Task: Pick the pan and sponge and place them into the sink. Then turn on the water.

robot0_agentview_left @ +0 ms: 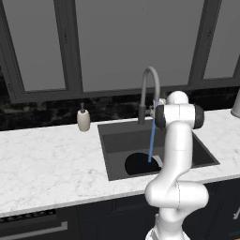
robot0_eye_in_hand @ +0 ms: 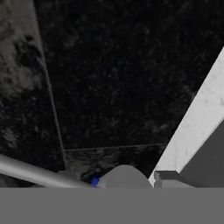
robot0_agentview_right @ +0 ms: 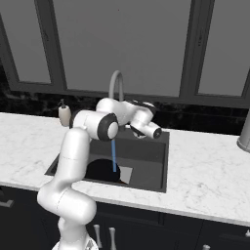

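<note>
Sink [robot0_agentview_left: 201, 154]: access from above is partly blocked by the gooseneck faucet [robot0_agentview_left: 149, 89] at the far rim and by the arm's own links hanging over the basin. The water [robot0_agentview_left: 151, 143] falls through the basin's middle onto the pan [robot0_agentview_left: 138, 164], which takes up the near floor. Left counter [robot0_agentview_left: 47, 159]: open marble, obstructed only by the soap dispenser [robot0_agentview_left: 84, 118] at the far edge. Right counter [robot0_agentview_right: 210, 171]: open; a grey vessel [robot0_agentview_right: 244, 129], possibly a kettle, stands at the far right.
</note>
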Tool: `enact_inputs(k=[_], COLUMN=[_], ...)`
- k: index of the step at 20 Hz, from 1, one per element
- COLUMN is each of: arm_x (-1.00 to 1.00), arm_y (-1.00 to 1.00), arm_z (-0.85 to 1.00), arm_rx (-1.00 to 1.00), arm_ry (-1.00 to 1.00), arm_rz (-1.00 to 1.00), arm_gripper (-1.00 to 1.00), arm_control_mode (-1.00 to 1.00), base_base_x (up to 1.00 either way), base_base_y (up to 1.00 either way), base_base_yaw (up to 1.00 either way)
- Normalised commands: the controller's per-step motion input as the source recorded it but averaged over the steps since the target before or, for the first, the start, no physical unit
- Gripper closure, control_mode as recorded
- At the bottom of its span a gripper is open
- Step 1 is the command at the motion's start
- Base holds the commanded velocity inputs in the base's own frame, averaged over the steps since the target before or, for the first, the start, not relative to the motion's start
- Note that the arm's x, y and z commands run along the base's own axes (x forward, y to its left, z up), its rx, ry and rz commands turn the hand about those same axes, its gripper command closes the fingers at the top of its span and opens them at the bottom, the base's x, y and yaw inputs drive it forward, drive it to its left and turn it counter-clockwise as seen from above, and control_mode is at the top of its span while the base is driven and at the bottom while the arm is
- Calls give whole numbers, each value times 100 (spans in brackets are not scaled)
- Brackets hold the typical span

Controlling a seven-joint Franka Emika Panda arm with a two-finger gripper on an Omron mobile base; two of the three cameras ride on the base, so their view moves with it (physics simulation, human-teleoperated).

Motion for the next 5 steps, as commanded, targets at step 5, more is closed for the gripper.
enact_inputs(k=[5], arm_x=[0], arm_y=[-3], arm_z=[-14], arm_rx=[6], arm_ry=[8], arm_rz=[0], arm_gripper=[100], arm_control_mode=[-100], base_base_x=[0], base_base_y=[0], base_base_yaw=[0])
